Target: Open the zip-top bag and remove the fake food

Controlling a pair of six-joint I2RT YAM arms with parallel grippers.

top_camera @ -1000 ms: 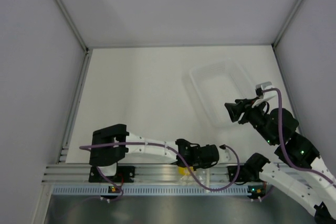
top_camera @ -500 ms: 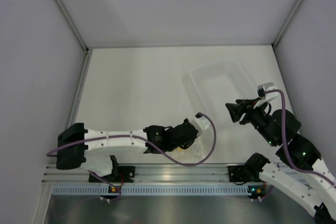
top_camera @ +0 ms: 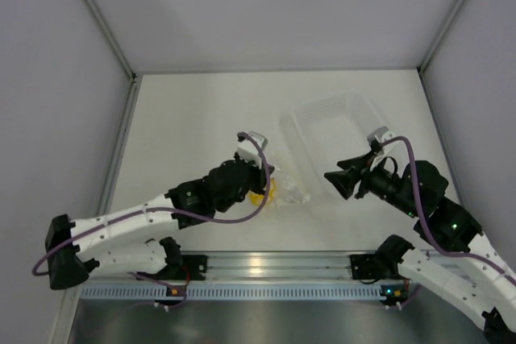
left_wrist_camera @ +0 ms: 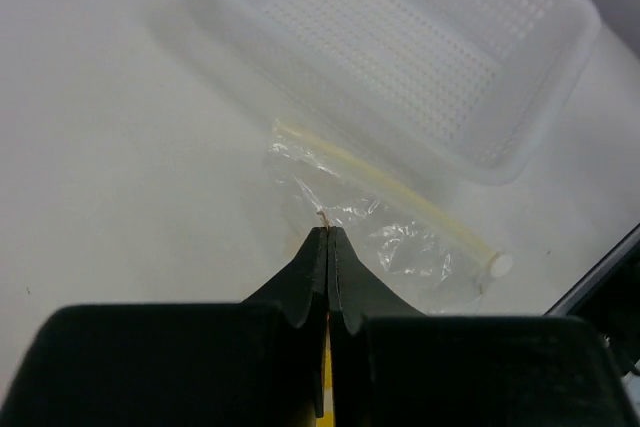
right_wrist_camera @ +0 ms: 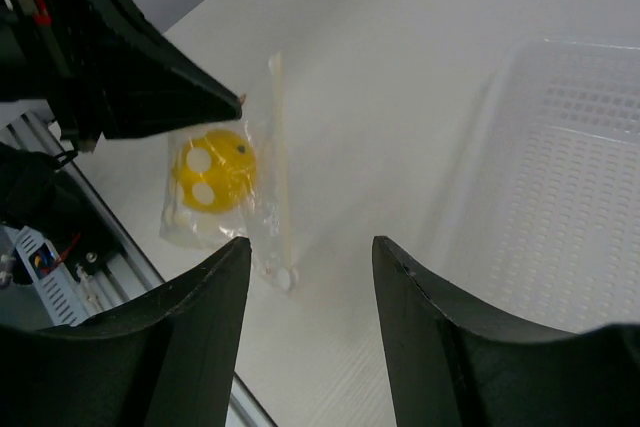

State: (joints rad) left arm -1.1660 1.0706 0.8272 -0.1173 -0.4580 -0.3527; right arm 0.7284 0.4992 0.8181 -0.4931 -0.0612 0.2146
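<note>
Pinching the zip-top bag, the left hand hides most of the fake food; right hand is half open

Clear crinkly zip-top bag (zip shut) — yellow fake food inside.

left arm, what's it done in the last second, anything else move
The left gripper, shut on the zip-top bag, swung out from the near rail toward mid-table, taking the bag and the fake food inside along. The right gripper, open, shifted left toward the bag. The tray stayed put.
</note>
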